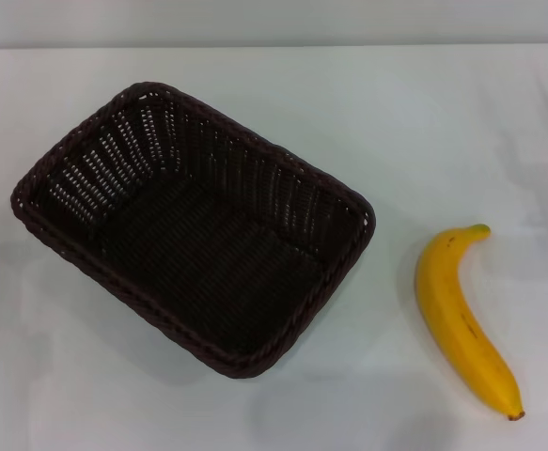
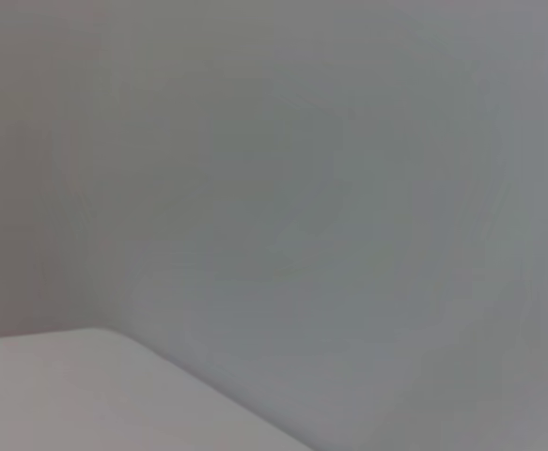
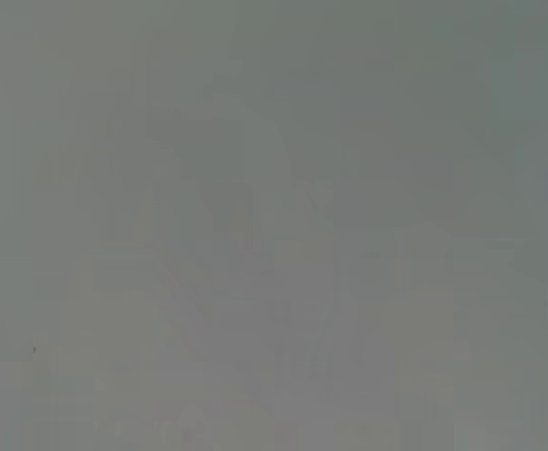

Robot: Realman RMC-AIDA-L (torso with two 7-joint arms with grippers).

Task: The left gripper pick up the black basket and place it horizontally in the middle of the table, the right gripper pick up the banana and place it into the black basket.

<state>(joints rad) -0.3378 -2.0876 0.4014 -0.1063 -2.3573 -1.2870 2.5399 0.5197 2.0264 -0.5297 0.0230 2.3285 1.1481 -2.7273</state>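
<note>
While neither gripper is in view, finger state cannot be told. Black wicker basket sits skewed, left of centre on the white table; banana lies near the right edge. Grasp the braided rim, then square it.

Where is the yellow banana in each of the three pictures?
Head view: the banana lies on the white table, right of the black basket, apart from it.
Left wrist view: not in it.
Right wrist view: not in it.
Shared landmark: only the table, which also shows in the left wrist view.
</note>
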